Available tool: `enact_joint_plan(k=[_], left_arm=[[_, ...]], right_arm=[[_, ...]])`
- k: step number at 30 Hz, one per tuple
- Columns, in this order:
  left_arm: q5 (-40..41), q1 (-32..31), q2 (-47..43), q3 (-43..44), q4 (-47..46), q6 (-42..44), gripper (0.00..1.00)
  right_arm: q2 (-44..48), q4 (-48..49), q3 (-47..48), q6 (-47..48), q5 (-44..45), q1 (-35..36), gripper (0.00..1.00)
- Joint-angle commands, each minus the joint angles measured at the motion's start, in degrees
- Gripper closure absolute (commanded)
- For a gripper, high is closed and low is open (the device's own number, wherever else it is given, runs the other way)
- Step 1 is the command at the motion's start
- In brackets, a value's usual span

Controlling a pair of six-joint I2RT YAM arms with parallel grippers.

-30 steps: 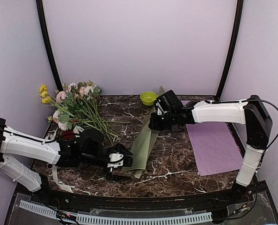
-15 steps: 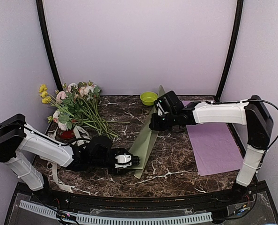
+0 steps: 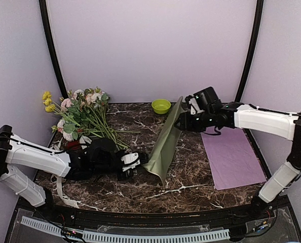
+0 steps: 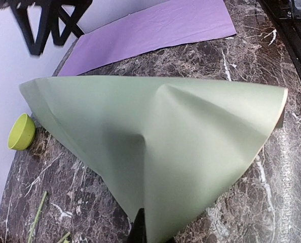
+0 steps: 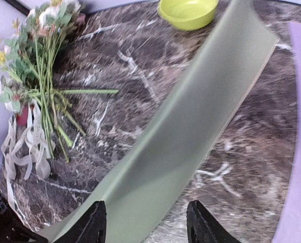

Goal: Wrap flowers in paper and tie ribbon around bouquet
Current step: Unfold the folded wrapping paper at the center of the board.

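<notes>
The sage-green paper point(image 3: 165, 142) stands up off the table in a long arch; a thin peach edge runs along its side point(image 5: 258, 63). My left gripper point(image 3: 134, 162) is shut on its near corner, and in the left wrist view the paper point(image 4: 181, 147) hides all but a dark finger at the gripper point(image 4: 140, 233). My right gripper point(image 3: 185, 120) is open beside the paper's far end, its fingers point(image 5: 92, 223) spread wide above the sheet. The flowers point(image 3: 82, 114) lie at the back left. The cream ribbon point(image 5: 24, 147) lies looped by their stems. No wrapped bouquet is in view.
A flat purple sheet point(image 3: 231, 157) lies on the right of the dark marble table point(image 3: 191, 182). A lime-green bowl point(image 3: 160, 106) sits at the back centre, just left of the paper's far end. Loose green stems point(image 5: 84, 92) stretch toward the middle.
My left gripper closed on the paper's near corner. My right gripper opened, let go of the far end and drew back to the right.
</notes>
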State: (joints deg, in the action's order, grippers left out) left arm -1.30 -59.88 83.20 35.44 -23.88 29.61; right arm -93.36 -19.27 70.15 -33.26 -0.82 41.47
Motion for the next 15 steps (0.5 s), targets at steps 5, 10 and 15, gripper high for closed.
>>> enact_joint_plan(k=[5, 10, 15], left_arm=[[4.6, 0.3, -1.7, 0.8, 18.0, -1.5, 1.00], [4.0, 0.2, 0.1, 2.8, 24.2, 1.3, 1.00], [3.2, -0.6, 4.1, 5.9, 31.7, 3.3, 1.00]], right_arm=[[12.2, -1.5, -8.7, 4.6, -6.1, -16.8, 0.27], [7.8, 1.1, -9.6, 4.8, -11.3, -20.4, 0.21], [-1.6, 3.9, -6.4, 5.4, -15.0, -23.2, 0.21]])
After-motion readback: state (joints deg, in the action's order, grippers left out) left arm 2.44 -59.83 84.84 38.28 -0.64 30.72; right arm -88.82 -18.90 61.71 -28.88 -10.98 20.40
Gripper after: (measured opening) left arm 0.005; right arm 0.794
